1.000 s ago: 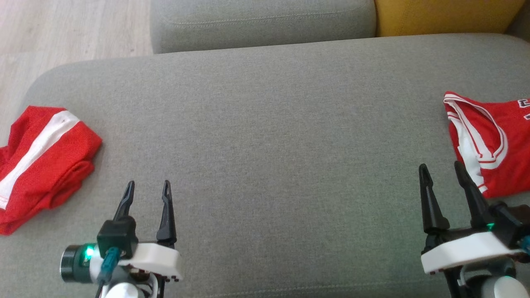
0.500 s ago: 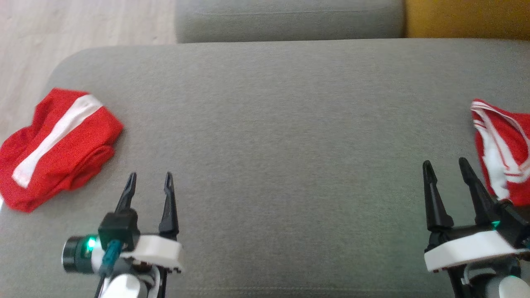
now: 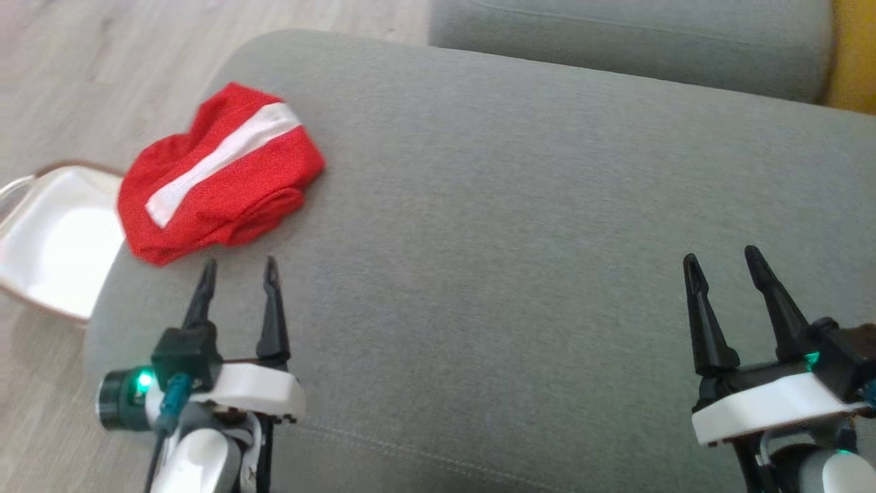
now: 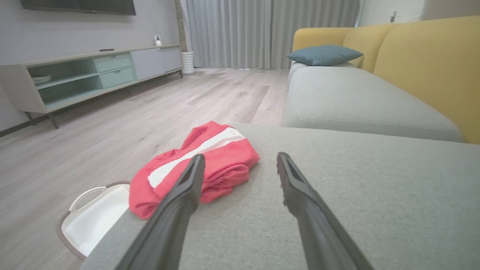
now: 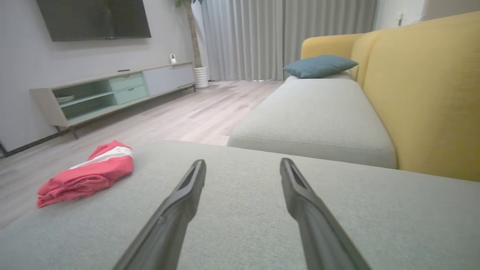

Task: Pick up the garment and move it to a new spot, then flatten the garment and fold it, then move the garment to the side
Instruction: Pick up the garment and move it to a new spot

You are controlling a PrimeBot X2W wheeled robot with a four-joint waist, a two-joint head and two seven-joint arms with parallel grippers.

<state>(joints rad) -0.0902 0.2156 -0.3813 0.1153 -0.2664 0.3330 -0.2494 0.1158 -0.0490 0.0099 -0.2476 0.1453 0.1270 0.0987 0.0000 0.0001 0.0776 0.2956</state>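
My left gripper (image 3: 237, 270) and right gripper (image 3: 720, 263): jaws wide, empty, grey cushion (image 3: 513, 239) stretching between them. Bunched red garment (image 3: 219, 174), 1 white stripe, just ahead of left jaws at the cushion's edge.

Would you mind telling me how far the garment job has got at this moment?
Not done yet: the red garment lies in a bunched bundle near the left edge of the grey cushion, beside a white basket on the floor. In hand: nothing; the left claw and right claw are open and empty, the left one just short of the garment. Left: pick it up, move it to a new spot, flatten it, fold it and move it to the side.
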